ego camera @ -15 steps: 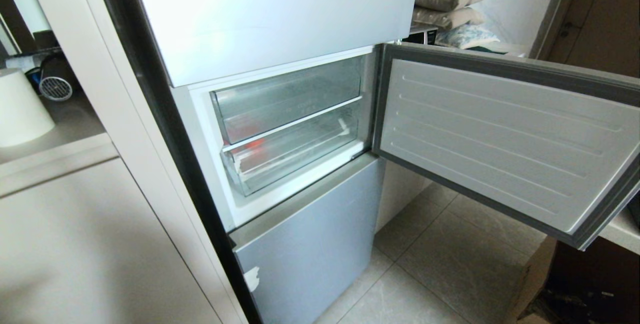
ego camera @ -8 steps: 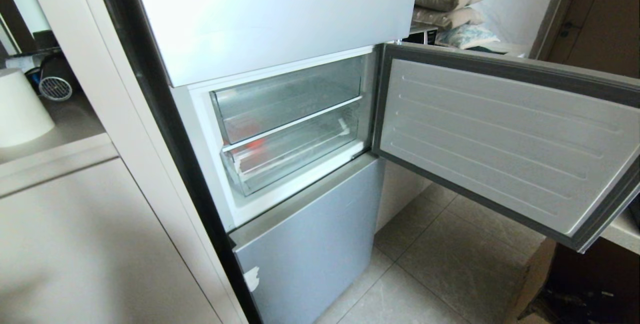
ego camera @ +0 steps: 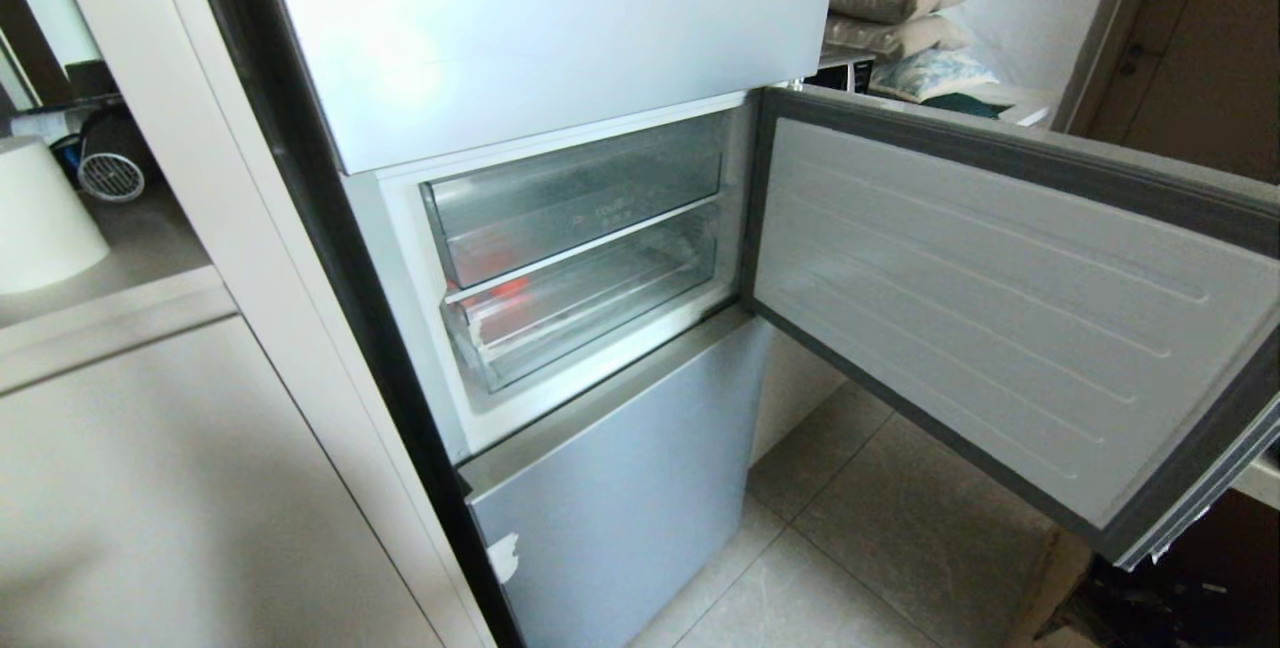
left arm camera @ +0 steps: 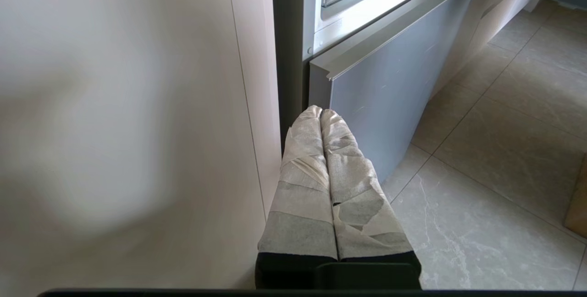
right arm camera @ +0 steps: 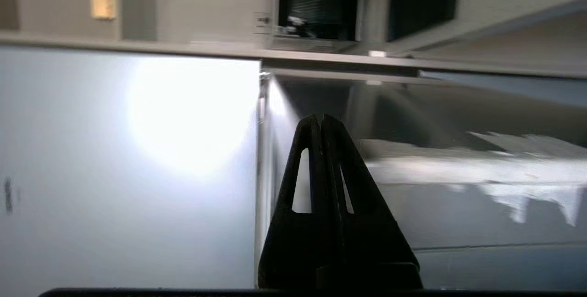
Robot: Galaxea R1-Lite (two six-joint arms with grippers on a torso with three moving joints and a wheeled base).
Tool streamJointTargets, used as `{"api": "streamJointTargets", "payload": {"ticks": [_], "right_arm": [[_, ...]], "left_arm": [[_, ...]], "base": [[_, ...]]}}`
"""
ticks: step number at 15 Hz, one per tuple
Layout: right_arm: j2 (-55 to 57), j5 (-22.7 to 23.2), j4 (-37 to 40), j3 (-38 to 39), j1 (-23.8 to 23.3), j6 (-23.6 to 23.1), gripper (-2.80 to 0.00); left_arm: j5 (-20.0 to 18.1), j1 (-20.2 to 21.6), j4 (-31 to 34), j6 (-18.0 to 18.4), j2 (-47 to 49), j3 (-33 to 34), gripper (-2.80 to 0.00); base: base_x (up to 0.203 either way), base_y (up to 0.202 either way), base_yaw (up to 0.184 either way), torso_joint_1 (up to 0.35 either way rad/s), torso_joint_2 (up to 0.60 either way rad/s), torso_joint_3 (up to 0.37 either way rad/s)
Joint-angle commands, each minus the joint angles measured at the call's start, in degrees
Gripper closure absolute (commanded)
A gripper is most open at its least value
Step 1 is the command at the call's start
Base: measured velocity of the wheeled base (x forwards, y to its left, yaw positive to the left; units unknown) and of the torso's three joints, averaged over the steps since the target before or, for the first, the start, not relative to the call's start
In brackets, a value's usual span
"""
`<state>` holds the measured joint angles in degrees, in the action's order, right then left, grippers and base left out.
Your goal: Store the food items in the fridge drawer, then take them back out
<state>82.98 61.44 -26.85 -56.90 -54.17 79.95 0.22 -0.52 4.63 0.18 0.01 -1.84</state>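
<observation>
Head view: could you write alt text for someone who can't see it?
A fridge's middle door hangs open to the right, showing two stacked clear drawers; something red glows behind the lower fridge drawer. No robot arm is visible.

You see the clear, ribbed plastic fridge drawer (ego camera: 590,313) beneath a second clear plastic bin (ego camera: 575,203). Below the drawer, the blue-grey fridge front (ego camera: 620,488) looks matt. The grey floor tiles (ego camera: 880,538) look smooth, stone-veined. The left tool (left arm camera: 321,112) wears wrinkled pale tape; the right tool (right arm camera: 319,120) is smooth black plastic.
</observation>
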Motion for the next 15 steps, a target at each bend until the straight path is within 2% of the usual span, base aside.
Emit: {"api": "streamJointTargets", "payload": {"ticks": [1, 3, 4, 5, 6, 7, 9, 10, 11, 13, 15], "right_arm": [[-12.6, -0.5, -1.3, 1.7, -0.8, 2.2, 0.0], [-17.7, -5.6, -6.5, 3.2, -1.2, 4.7, 0.0], [-18.1, -10.5, -9.6, 4.3, -1.2, 4.3, 0.0], [-18.0, -14.5, -11.1, 5.1, -1.2, 1.9, 0.0], [-17.3, -19.0, -11.7, 5.9, -0.9, -3.4, 0.0], [-15.9, -26.0, -11.9, 6.6, 0.7, -9.4, 0.0], [-11.8, -39.6, -12.0, 8.2, 9.9, -18.7, 0.0], [-9.6, -46.9, -12.1, 9.7, 15.8, -22.4, 0.0], [-8.2, -51.8, -12.1, 11.7, 21.4, -24.7, 0.0], [-6.5, -56.1, -12.2, 15.8, 31.1, -26.9, 0.0], [-5.0, -57.9, -12.2, 18.3, 40.2, -27.6, 0.0]], "left_arm": [[0.0, 0.0, 0.0, 0.0, 0.0, 0.0, 0.0], [0.0, 0.0, 0.0, 0.0, 0.0, 0.0, 0.0], [0.0, 0.0, 0.0, 0.0, 0.0, 0.0, 0.0], [0.0, 0.0, 0.0, 0.0, 0.0, 0.0, 0.0], [0.0, 0.0, 0.0, 0.0, 0.0, 0.0, 0.0], [0.0, 0.0, 0.0, 0.0, 0.0, 0.0, 0.0], [0.0, 0.0, 0.0, 0.0, 0.0, 0.0, 0.0], [0.0, 0.0, 0.0, 0.0, 0.0, 0.0, 0.0], [0.0, 0.0, 0.0, 0.0, 0.0, 0.0, 0.0], [0.0, 0.0, 0.0, 0.0, 0.0, 0.0, 0.0], [0.0, 0.0, 0.0, 0.0, 0.0, 0.0, 0.0]], "base": [[0.0, 0.0, 0.0, 0.0, 0.0, 0.0], [0.0, 0.0, 0.0, 0.0, 0.0, 0.0], [0.0, 0.0, 0.0, 0.0, 0.0, 0.0], [0.0, 0.0, 0.0, 0.0, 0.0, 0.0], [0.0, 0.0, 0.0, 0.0, 0.0, 0.0], [0.0, 0.0, 0.0, 0.0, 0.0, 0.0], [0.0, 0.0, 0.0, 0.0, 0.0, 0.0], [0.0, 0.0, 0.0, 0.0, 0.0, 0.0], [0.0, 0.0, 0.0, 0.0, 0.0, 0.0], [0.0, 0.0, 0.0, 0.0, 0.0, 0.0], [0.0, 0.0, 0.0, 0.0, 0.0, 0.0]]}}
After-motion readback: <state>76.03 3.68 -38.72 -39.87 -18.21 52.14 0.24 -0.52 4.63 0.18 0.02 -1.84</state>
